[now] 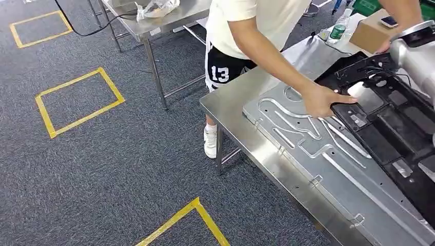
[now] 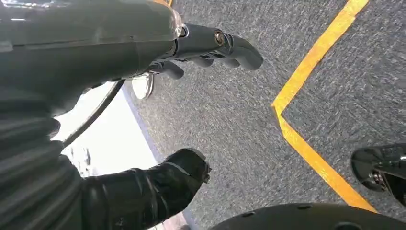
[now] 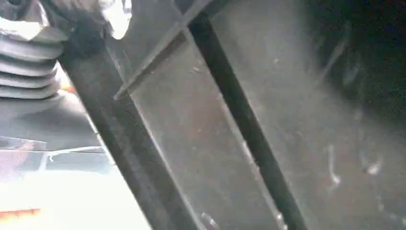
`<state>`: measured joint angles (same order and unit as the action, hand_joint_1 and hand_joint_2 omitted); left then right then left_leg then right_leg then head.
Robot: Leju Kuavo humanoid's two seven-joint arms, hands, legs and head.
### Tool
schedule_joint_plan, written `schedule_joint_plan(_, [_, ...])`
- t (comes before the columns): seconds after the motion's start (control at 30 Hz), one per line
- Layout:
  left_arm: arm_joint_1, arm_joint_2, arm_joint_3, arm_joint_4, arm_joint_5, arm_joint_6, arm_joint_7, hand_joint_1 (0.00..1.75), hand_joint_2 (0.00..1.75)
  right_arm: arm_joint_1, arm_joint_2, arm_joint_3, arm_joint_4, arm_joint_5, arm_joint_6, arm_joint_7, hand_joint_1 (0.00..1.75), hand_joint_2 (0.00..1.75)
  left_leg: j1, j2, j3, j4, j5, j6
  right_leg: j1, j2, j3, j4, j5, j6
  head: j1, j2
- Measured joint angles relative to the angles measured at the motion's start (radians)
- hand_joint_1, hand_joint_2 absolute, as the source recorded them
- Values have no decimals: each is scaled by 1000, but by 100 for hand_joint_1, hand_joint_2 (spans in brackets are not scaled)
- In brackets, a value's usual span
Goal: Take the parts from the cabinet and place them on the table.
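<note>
On the grey carpet floor (image 1: 128,169) three yellow tape squares (image 1: 78,101) were marked out, one at the far left corner, one in the middle left and one cut off at the near edge. Two steel tables stood in the head view. The farther one (image 1: 154,23) carried a crumpled clear plastic bag (image 1: 156,7). Beside it a person in a white shirt and black shorts numbered 13 (image 1: 223,69) leaned over the nearer stainless tabletop (image 1: 231,97).

One large silver stamped metal panel (image 1: 328,169), flat and rectangular, with raised curving ribs, small holes and little tabs along its near edge, lay flat on that tabletop. Overlapping its right part lay one black moulded plastic frame part (image 1: 395,128), with recessed rectangular bays and thin wires across its upper portion. The person's hand (image 1: 323,100) rested on the frame's left edge. Farther back stood one clear plastic bottle with a green label (image 1: 339,26) and one brown cardboard box (image 1: 372,32) with a phone on top.

The robot's silver right arm (image 1: 418,54) came in at the right edge over the black frame; whether its hand held the frame I could not tell. In the left wrist view the left hand (image 2: 191,110) hung over the carpet, its fingers apart and holding nothing.
</note>
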<state>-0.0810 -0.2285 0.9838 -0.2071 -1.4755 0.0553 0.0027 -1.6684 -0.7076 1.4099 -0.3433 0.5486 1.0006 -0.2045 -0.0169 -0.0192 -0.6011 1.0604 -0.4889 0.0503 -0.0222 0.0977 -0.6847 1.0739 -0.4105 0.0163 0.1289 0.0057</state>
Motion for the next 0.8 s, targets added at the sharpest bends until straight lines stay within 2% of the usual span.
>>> schedule_joint_plan(0.8, [1,0,-3,0,-1,-2,13,0,175,-8,11,0,8,-31,-17,2,0,0,0,-6,-4,0,1,-1,2,-7,0,-3,-1,1,0,0])
